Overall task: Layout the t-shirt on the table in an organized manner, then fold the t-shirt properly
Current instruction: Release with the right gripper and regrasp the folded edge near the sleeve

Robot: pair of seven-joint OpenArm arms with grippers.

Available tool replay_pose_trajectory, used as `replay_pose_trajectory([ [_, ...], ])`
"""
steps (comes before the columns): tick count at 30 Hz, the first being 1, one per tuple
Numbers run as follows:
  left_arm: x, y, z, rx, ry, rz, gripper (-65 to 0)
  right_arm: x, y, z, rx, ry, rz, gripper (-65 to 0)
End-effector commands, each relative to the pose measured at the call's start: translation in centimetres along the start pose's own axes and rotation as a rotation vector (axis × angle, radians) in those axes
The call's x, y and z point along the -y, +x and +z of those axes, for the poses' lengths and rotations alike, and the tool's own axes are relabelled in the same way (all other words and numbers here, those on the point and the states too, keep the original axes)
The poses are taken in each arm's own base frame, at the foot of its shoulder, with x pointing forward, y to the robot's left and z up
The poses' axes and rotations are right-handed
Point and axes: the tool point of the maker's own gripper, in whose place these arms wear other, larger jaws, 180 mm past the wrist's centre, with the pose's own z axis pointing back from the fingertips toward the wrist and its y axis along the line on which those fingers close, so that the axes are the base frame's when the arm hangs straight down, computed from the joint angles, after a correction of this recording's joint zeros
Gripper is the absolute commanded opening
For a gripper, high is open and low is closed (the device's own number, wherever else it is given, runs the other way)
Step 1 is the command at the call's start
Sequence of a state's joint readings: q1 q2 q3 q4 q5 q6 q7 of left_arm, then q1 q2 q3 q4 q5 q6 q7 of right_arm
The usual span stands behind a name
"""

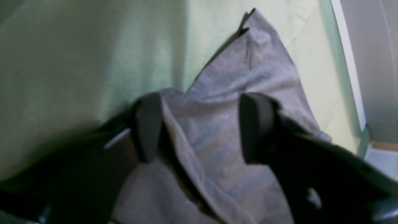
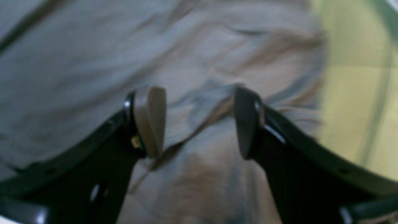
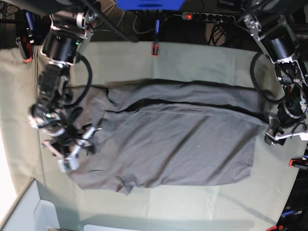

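Both tools gape over grey cloth: left tool (image 1: 199,127), right tool (image 2: 199,121). T-shirt (image 3: 178,144) lies long axis three-to-nine across the tabletop (image 3: 202,60), one tool at each end.

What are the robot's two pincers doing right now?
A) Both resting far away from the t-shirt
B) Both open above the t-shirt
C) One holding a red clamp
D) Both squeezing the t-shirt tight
B: in the wrist views the left pincer and the right pincer each have their fingers spread wide apart, with the grey t-shirt lying loose between them and nothing pinched.
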State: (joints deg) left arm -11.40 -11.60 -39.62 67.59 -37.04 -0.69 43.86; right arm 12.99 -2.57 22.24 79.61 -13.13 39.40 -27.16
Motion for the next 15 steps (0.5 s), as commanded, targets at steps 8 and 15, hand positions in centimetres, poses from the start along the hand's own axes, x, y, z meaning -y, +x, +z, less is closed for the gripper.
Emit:
replay_pose_trajectory([
  [8, -3.8, -0.8, 3.9, 0.035, 0.056, -0.087, -25.2, 0.0, -3.2, 4.7, -0.010, -0.048, 0.049, -29.1],
  [15, -7.8, -3.8, 2.8, -0.038, 0.143, -0.040, -25.2, -1.6, -7.1, 6.7, -0.080, -0.034, 0.039, -29.0],
])
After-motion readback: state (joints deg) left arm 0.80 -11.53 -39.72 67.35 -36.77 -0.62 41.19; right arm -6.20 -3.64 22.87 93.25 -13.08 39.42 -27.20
